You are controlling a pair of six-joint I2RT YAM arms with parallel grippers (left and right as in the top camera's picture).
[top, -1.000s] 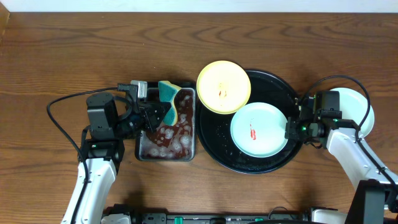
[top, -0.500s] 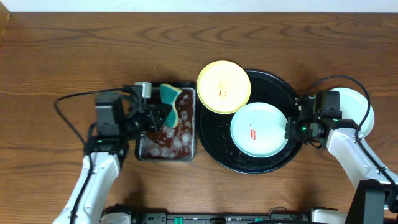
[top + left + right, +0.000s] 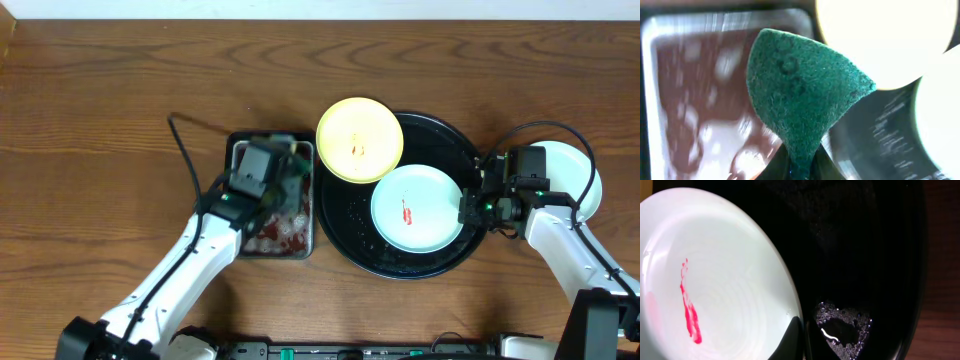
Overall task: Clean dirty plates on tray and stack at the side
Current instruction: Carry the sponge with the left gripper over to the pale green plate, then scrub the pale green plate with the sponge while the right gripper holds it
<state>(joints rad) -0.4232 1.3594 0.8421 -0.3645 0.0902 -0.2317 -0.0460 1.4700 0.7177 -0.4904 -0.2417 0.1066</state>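
Note:
The black round tray holds a mint-blue plate with a red smear and a pale yellow plate with an orange smear that overhangs the tray's upper left rim. A third pale plate lies on the table to the right of the tray. My right gripper is shut on the mint-blue plate's right rim. My left gripper is shut on a green sponge and holds it over the metal pan, beside the yellow plate.
A rectangular metal pan with brown foamy liquid stands left of the tray. Soap foam lies on the wet tray floor. Cables trail from both arms over the wooden table.
My left arm has swung right over the pan, carrying the sponge toward the mint-blue plate. The right arm and the plates have not moved.

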